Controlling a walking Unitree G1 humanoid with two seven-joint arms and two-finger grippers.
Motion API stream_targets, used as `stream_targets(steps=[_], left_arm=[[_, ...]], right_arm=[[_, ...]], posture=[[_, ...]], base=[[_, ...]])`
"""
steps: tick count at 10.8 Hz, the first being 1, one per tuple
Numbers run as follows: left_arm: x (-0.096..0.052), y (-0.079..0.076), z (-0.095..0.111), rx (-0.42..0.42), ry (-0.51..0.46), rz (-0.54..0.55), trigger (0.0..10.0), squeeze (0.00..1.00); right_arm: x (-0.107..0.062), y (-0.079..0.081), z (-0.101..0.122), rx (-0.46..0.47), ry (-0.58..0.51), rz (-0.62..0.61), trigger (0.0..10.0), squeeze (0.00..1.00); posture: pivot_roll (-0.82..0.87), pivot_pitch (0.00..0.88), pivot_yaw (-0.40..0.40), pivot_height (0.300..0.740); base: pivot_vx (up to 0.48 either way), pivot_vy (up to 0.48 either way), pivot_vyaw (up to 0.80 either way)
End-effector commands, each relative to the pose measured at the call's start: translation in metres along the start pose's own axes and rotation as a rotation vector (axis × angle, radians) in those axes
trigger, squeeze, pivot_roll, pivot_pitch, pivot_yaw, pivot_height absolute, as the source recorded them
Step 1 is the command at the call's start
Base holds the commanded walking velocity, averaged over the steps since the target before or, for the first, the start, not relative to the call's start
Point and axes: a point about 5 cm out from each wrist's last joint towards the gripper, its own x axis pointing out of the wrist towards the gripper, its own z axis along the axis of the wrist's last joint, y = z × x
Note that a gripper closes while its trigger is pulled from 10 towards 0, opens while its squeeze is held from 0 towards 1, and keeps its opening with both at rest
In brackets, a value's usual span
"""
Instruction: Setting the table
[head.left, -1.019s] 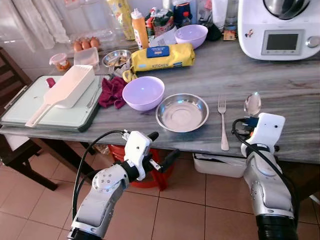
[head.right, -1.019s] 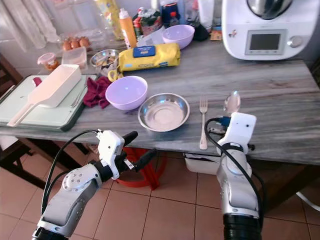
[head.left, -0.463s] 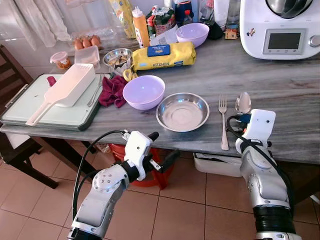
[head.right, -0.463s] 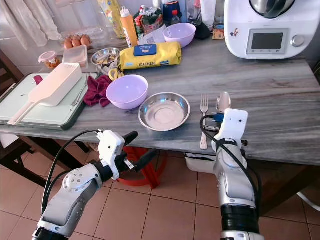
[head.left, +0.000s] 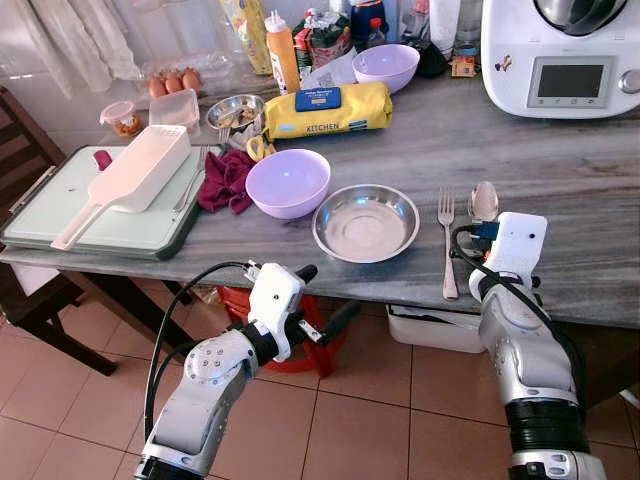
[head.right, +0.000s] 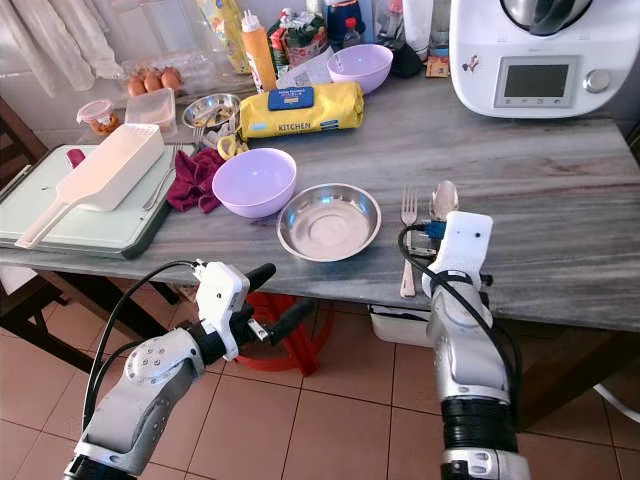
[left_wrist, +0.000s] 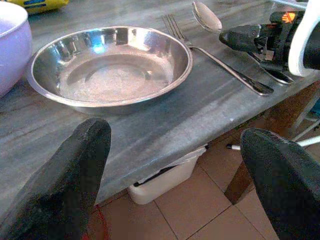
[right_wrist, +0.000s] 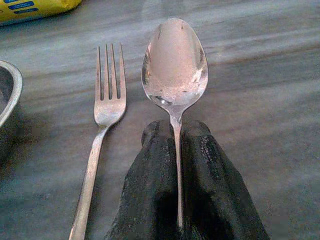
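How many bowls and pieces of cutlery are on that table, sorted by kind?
Purple bowls: 2, one near the steel dish and one at the back.
Steel bowls: 2, a wide dish and a small one.
Forks: at least 2.
Spoons: 1, its handle pinched in the right gripper.
Total: at least 7.

Legible text: 1 word, "KITCHEN", in dark capitals along the lower front edge of the yellow package lying on the desk behind the lavender bowl. A blue label sits on top of that package; its print is too small to read. The white kitchen machine at the desk's far right has a grey display; no characters can be made out. Bottle labels at the back are illegible.
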Motion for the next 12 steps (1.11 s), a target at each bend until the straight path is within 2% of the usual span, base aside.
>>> stream_targets(steps=[1, 7, 12], left_arm=[[-0.005, 0.001, 0.0, 0.012, 0.005, -0.001, 10.0, 0.0], [-0.005, 0.001, 0.002, 0.012, -0.006, -0.019, 10.0, 0.0], [-0.005, 0.001, 0.002, 0.009, -0.003, -0.018, 10.0, 0.0]], right_arm=[[0.0, 0.007, -0.009, 0.004, 0.04, 0.028, 10.0, 0.0], [-0.001, 0.006, -0.018, -0.002, 0.077, 0.03, 10.0, 0.0], [-0.003, -0.006, -0.031, -0.032, 0.162, -0.006, 10.0, 0.0]], posture=[[-0.11, 0.114, 0.172, 0.74], [-0.11, 0.109, 0.167, 0.74], [-0.11, 0.107, 0.165, 0.74]], base=[[0.0, 0.0, 0.0], [0.0, 0.0, 0.0], [0.0, 0.0, 0.0]])
